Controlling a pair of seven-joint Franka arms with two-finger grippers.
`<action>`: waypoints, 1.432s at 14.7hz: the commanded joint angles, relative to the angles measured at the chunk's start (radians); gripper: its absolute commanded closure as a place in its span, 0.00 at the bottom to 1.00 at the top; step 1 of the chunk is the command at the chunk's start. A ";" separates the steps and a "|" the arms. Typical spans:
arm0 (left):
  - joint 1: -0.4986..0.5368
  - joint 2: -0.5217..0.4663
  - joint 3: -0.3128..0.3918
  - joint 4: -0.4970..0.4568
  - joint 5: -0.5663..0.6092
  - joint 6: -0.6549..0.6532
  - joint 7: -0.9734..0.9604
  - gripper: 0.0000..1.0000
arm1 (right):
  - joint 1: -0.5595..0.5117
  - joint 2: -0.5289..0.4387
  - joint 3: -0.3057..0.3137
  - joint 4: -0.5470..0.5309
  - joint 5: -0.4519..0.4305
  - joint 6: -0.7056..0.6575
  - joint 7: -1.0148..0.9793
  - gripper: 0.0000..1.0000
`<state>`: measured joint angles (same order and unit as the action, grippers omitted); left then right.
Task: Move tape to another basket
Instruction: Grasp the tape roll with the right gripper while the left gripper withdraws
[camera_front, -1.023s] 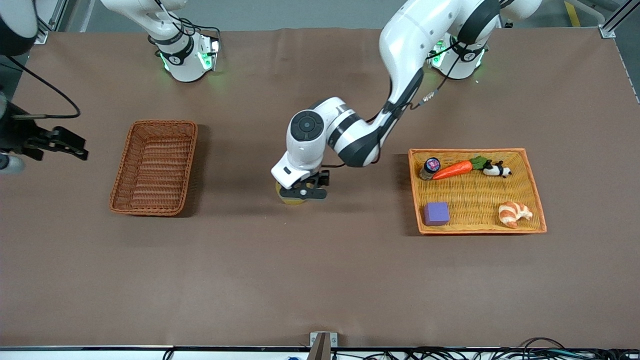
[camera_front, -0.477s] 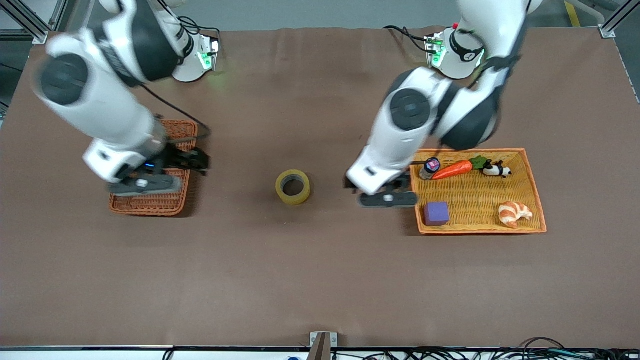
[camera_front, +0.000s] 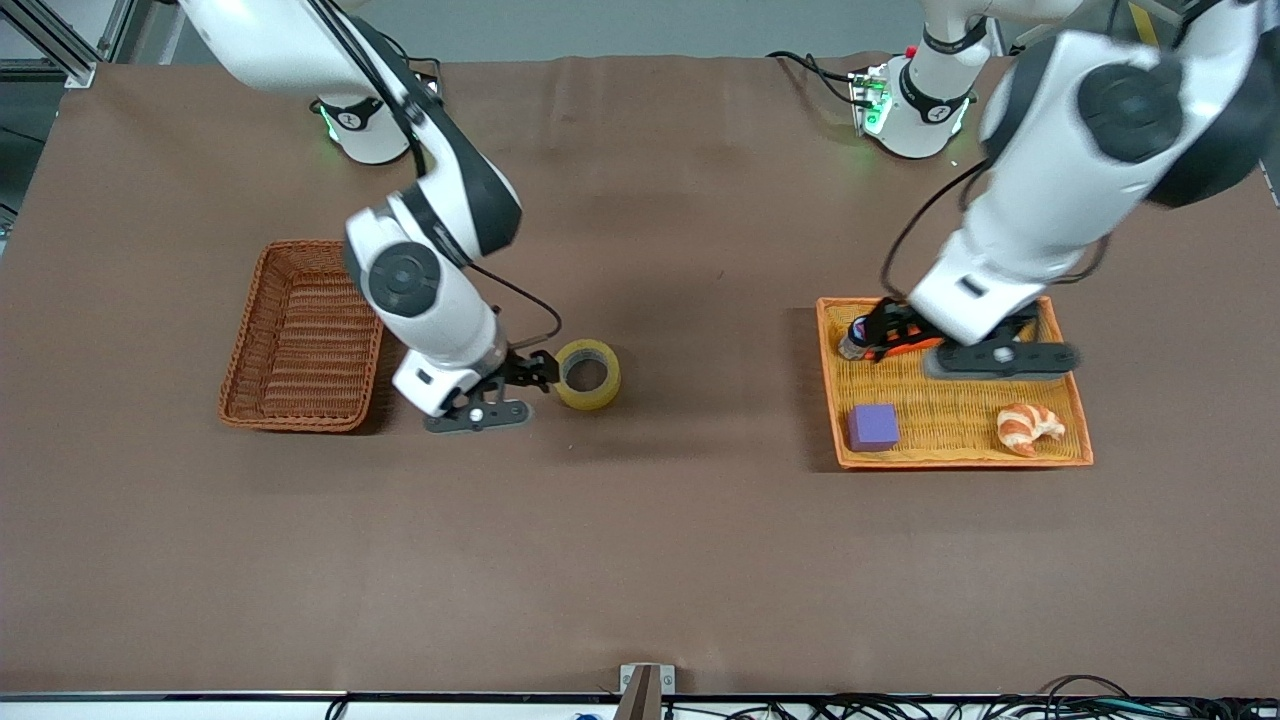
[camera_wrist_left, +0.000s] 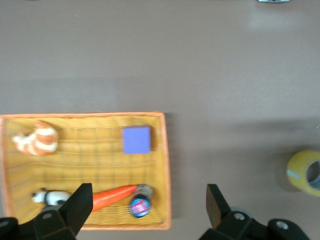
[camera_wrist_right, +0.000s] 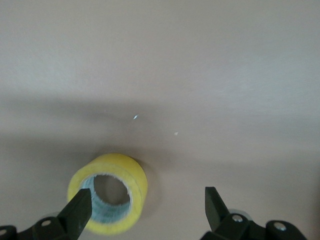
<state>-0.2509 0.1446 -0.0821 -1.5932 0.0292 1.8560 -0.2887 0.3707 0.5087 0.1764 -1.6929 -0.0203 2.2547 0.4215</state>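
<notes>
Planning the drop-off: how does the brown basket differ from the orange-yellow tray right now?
The basket is reddish-brown, narrower and has raised sides; the tray is orange-yellow, wider and shallower. The basket holds nothing, while the tray holds a croissant, a purple block, a carrot and other small items. The right gripper is beside the basket, by the tape; the left gripper is over the tray. Both are rectangular and woven.

White arms, black joints, green-lit bases.

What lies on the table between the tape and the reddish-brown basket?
In the front view only the right gripper, open, is over that stretch, beside the tape; the rest up to the basket is bare brown cloth. The left gripper is over the orange tray.
</notes>
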 joint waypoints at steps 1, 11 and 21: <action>0.076 -0.088 -0.005 -0.031 -0.017 -0.064 0.115 0.00 | 0.033 -0.003 -0.001 -0.128 -0.012 0.127 0.016 0.00; 0.197 -0.135 0.044 0.024 -0.057 -0.182 0.258 0.00 | 0.096 0.109 -0.003 -0.129 -0.050 0.197 0.037 0.00; 0.176 -0.142 0.059 0.016 -0.055 -0.253 0.255 0.00 | 0.108 0.142 -0.003 -0.119 -0.110 0.188 0.126 0.98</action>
<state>-0.0648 0.0124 -0.0362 -1.5832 -0.0216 1.6225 -0.0423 0.4744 0.6489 0.1749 -1.8154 -0.1109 2.4441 0.4796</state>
